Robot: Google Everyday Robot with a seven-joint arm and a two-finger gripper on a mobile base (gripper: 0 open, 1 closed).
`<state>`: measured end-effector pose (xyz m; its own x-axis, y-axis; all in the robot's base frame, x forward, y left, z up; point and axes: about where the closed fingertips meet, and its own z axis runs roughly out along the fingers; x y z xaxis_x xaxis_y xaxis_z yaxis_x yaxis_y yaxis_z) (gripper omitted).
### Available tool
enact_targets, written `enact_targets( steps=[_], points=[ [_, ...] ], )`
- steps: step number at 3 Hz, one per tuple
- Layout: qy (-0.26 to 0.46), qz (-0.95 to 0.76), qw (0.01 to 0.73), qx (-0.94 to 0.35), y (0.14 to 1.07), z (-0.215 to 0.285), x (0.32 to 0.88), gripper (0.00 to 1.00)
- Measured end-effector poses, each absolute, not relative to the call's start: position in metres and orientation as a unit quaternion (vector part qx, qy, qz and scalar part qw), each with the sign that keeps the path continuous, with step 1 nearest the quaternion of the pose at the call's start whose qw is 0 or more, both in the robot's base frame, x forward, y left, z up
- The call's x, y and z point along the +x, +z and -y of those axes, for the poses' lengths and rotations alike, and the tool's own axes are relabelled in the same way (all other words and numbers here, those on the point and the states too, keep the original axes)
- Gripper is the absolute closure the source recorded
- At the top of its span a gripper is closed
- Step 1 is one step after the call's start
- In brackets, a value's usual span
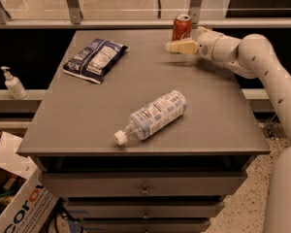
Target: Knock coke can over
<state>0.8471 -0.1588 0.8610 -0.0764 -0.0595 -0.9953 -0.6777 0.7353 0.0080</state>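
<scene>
coke can [181,27] is standing upright at bench [87,120] rear; gripper [177,46], wide open, is hovering just beside it; cardboard box [19,208] is showing "coro".

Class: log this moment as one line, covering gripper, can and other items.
gripper: near coke can, far table edge | coke can: upright | bottle: lying on side | snack bag: flat

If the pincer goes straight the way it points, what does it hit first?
Probably not the coke can, which stands just behind the pincer tip. The line runs on toward the snack bag; depth is unclear.
</scene>
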Motion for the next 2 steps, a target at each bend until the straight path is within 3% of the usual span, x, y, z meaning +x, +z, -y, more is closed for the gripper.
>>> enact_targets(
  steps=[1,2],
  points=[
    [0.200,-0.685,0.641,-0.283,0.864,0.159,0.885,0.00],
    [0.156,-0.686,0.650,-0.288,0.867,0.171,0.910,0.18]
  ],
)
